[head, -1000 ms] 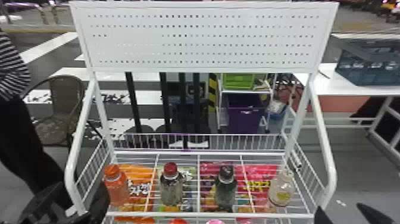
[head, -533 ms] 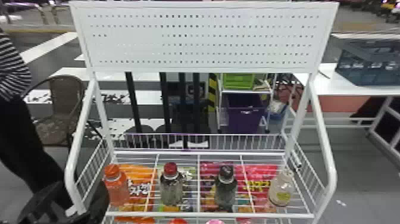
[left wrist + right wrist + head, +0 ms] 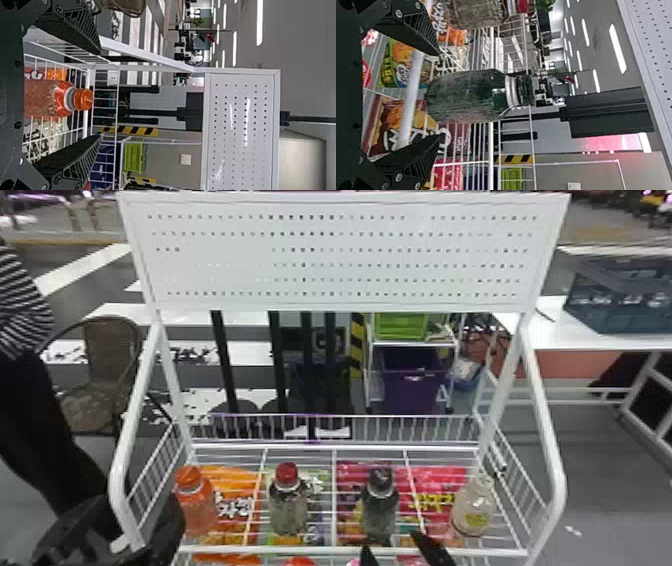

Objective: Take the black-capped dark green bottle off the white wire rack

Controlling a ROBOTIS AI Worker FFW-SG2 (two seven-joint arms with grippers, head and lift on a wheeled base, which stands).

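My right gripper [image 3: 397, 552] is at the front edge of the white wire rack [image 3: 450, 551], just in front of the black-capped dark green bottle [image 3: 380, 505]. In the right wrist view that bottle [image 3: 470, 95] stands beyond the fingertips of the right gripper [image 3: 440, 95], whose fingers are spread with nothing between them. My left gripper [image 3: 117, 545] is by the rack's left front corner. In the left wrist view the left gripper [image 3: 100, 95] is open, facing the orange bottle [image 3: 47, 99].
On the same shelf stand an orange bottle [image 3: 196, 500], a red-capped bottle [image 3: 288, 500] and a pale bottle [image 3: 472, 505]. Snack bags [image 3: 232, 505] lie under the wires. The perforated white panel [image 3: 340, 255] rises behind, and sloping side rails [image 3: 547, 415] flank the shelf.
My right gripper has moved left along the rack's front, from near its right corner to before the dark green bottle. The left arm and the bottles look unmoved.
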